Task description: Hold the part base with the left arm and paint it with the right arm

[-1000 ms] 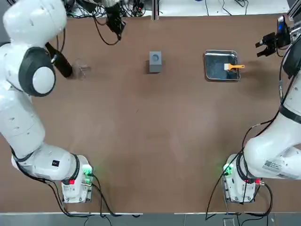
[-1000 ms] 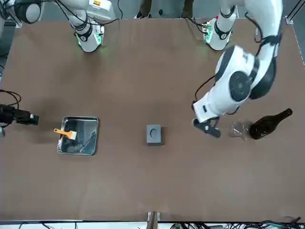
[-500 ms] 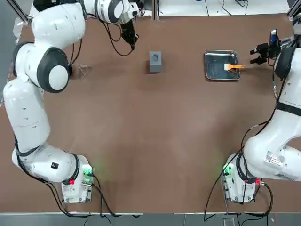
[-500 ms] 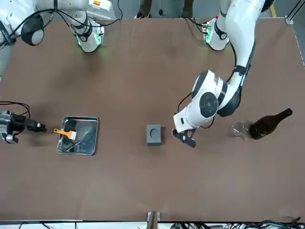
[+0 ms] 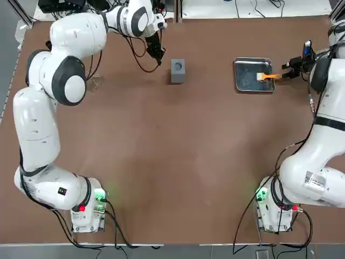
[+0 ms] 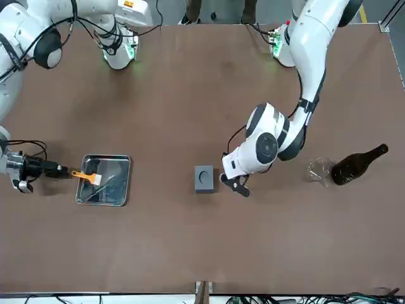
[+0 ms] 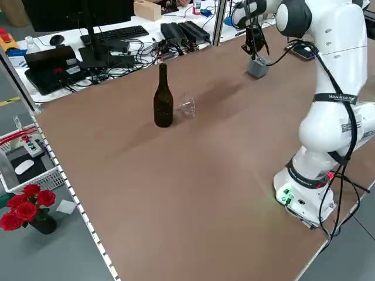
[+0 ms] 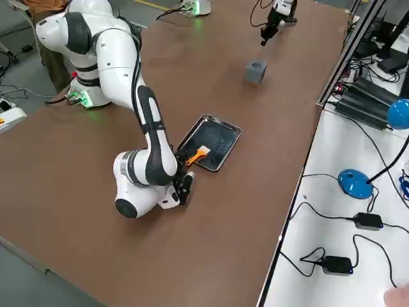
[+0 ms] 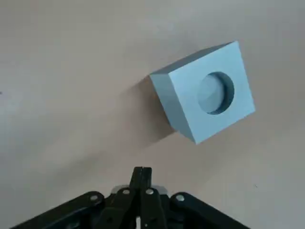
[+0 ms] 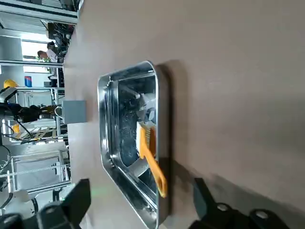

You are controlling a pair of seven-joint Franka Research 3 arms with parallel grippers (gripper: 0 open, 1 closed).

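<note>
The part base sat on the brown bench, upright, its round recess facing up, toward the far edge and about midway across. My left gripper hung just beside it on my left, not touching it, and my left fingers were pressed together on nothing, pointing down at the bench short of the block.

Well off to my right lay the shiny metal tray, with the orange-handled brush resting in it, its bristle end inside and its handle sticking out over the rim on my right. My right gripper lay low and nearly level just beyond that handle's tip, my fingers spread wide on either side of its line but not closed on it; I could not tell whether they touched it.

On my far left stood a dark bottle with a clear glass just beside it.
</note>
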